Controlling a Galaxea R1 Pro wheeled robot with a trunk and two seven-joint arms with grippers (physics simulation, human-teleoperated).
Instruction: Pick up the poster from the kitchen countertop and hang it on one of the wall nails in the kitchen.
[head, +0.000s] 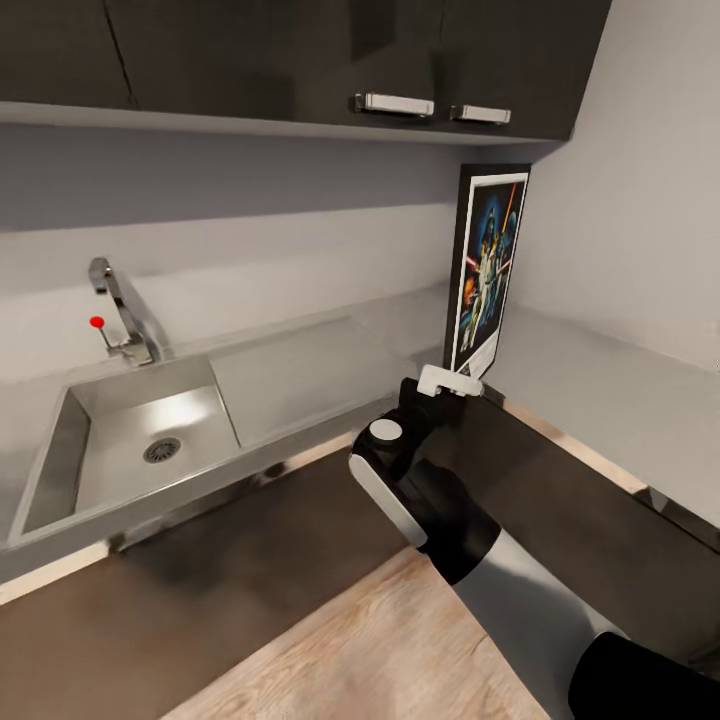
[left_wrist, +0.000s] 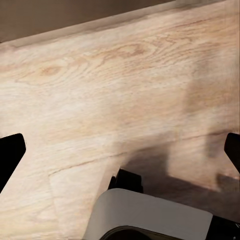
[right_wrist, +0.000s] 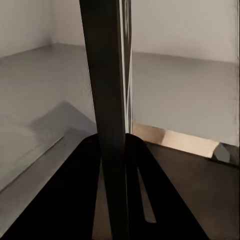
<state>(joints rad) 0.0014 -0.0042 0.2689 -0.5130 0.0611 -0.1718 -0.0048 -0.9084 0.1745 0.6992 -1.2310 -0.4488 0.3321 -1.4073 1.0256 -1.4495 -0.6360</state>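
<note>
Kitchen countertop (head: 590, 385) | one poster (head: 488, 270) upright | right hand (head: 452, 385) gripping it

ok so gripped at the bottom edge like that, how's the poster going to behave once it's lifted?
The poster looks rigid: the black frame stays straight edge-on between the right gripper's fingers. Held low with most of it above the grip, it will probably want to tip. The thin, smooth frame edge may slip or pivot.

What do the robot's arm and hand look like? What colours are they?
The right arm is chunky and round, made of black, silvery-grey and white parts. Near the wrist sits a white curved shell with a round grey cap. The right hand is black with a white piece at the tip. From its own camera, its fingers look like flat black wedges.
</note>
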